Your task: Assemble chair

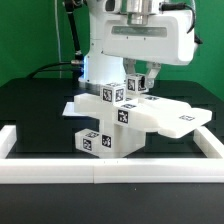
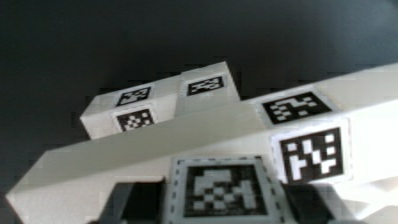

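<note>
The chair [image 1: 118,122] is a half-built stack in the middle of the black table [image 1: 30,110], with the white rail [image 1: 100,170] running along the near edge. A tagged block [image 1: 100,141] stands upright at the bottom, a flat slab [image 1: 170,118] lies across it and juts out toward three o'clock in the exterior view, and more tagged pieces sit on top at about twelve o'clock.

The gripper [image 1: 138,82] hangs straight down from the arm [image 1: 140,40] onto that top. The jaws are only partly closed, and they seem to pinch a small tagged cube [image 1: 134,84], though the fingers hide the contact and I would not swear to it. In the wrist view the tagged faces fill the frame at a tilt, with a dark finger [image 2: 125,205] close against the nearest one.

The worry is the overhang. The slab rests on a narrow base, so any sideways drag or hard downward push from the wrist could tip or slide the whole stack. If the cube goes in skewed it could jam, and pulling away then might lift the pieces with it. A slipping pinch would drop the cube onto the slab.
</note>
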Robot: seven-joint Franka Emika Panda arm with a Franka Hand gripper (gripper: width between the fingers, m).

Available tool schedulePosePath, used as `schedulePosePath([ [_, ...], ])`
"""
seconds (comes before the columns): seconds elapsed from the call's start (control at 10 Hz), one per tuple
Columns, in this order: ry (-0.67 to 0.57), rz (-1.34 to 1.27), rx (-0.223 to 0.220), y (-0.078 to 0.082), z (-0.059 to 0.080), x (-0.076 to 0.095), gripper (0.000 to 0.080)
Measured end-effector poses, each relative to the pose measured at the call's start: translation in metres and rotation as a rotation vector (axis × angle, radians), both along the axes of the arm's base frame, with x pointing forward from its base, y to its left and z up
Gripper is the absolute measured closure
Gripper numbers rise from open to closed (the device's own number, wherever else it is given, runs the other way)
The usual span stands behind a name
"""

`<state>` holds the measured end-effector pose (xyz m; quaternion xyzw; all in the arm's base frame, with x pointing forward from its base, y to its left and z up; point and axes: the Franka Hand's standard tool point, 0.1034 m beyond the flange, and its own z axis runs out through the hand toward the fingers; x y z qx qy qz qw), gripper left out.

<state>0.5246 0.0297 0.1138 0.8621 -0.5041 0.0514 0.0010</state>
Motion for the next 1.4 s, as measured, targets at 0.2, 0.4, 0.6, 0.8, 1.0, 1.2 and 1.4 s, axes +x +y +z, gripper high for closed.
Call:
schedulePosePath([
  [0.2,-0.007,-0.114,0.015,0.0011,-0.0001,0.0,0.0512],
  [0.4,-0.013,-0.223,0.029,0.002,-0.0002,0.0,0.0512],
  [0.6,-0.019,-0.341,0.046,0.0034,-0.0001,0.0001,0.0512],
  [0.8,-0.02,-0.347,0.047,0.0037,-0.0001,0.0001,0.0512],
  [1.0,-0.018,-0.298,0.042,0.0037,-0.0001,0.0001,0.0274],
  [1.2,-0.008,-0.174,0.028,0.0048,0.0001,-0.0007,0.019],
  [1.4,0.0,0.091,0.003,0.0058,0.0013,-0.0006,0.0157],
])
